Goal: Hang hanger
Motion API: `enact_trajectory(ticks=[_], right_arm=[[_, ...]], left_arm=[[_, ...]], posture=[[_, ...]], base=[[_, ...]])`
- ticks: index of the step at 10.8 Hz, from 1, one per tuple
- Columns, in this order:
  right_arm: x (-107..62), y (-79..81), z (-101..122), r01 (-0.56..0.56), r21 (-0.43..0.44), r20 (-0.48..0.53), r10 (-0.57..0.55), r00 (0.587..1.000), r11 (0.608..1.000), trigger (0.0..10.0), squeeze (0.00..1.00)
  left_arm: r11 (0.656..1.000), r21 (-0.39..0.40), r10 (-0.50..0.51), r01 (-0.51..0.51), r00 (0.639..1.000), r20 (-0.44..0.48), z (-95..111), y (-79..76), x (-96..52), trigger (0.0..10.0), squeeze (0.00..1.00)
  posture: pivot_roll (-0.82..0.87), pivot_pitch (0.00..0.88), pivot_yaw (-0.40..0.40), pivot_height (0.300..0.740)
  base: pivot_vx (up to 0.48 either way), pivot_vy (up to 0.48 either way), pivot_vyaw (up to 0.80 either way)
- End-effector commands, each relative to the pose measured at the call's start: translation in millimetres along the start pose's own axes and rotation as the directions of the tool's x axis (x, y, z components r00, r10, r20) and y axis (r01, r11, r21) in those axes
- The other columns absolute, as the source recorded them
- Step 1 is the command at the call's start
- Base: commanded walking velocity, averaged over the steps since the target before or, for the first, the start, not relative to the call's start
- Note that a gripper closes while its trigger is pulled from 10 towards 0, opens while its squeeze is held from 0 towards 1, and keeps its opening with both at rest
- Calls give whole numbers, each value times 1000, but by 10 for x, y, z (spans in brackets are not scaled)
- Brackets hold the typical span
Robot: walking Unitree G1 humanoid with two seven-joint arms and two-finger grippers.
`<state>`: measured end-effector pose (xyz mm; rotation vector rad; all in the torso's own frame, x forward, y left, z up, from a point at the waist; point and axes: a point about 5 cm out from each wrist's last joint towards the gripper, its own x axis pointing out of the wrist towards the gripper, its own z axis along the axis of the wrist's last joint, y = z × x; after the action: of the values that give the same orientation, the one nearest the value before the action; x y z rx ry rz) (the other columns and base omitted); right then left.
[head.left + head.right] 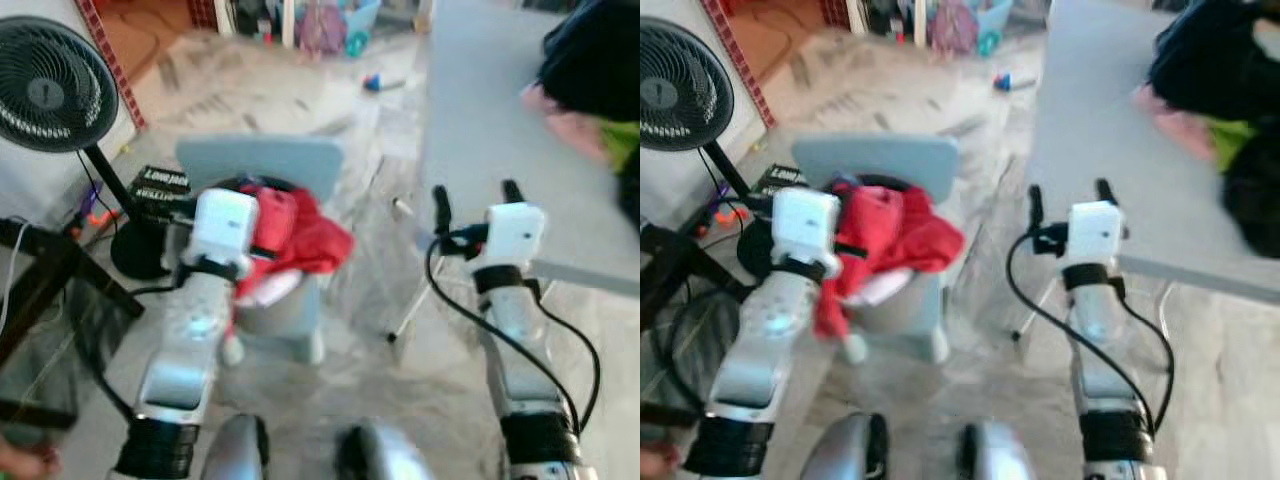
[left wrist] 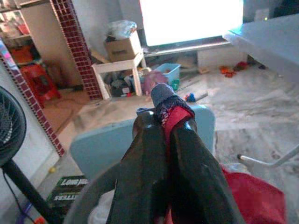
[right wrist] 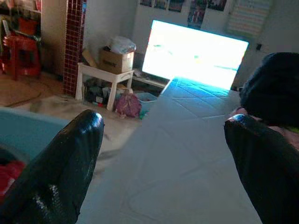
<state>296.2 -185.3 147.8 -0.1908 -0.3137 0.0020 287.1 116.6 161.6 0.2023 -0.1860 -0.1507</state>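
The left gripper (image 2: 166,126) was seen clamped on red cloth (image 1: 300,235) over a basket (image 1: 275,305); the right gripper (image 3: 163,154) gaped beside the worktop (image 1: 480,120). No hanger could be made out; hanging seemed undone.

black box (image 2: 70,198), perhaps "LOW JU", blurred

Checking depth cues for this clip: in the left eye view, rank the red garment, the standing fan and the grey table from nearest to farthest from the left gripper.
1. Red garment: at the left gripper, pinched between its fingers.
2. Standing fan: on the robot's left, beside the wall.
3. Grey table: across on the right, beyond the right gripper.
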Motion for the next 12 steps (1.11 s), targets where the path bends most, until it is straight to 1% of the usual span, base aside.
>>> enact_trajectory(ticks=[1,6,12], right_arm=[[-32,-66,-39,23,-16,-16,-24,1000,1000,10000,0],[-24,-69,-44,23,-31,-18,-24,1000,999,10000,0],[2,-60,-59,20,-38,-18,-20,1000,999,10000,0]], left_arm=[[999,-17,-35,35,999,6,19,-108,-20,10000,0],[999,-17,-50,50,999,12,34,-143,4,10000,0],[997,-5,-72,73,997,25,57,-199,23,10000,0]], posture=[[8,169,-14,740],[-1,169,-15,740],[-1,163,-17,740]], base=[[0,-416,0],[0,-410,0],[0,-323,0]])
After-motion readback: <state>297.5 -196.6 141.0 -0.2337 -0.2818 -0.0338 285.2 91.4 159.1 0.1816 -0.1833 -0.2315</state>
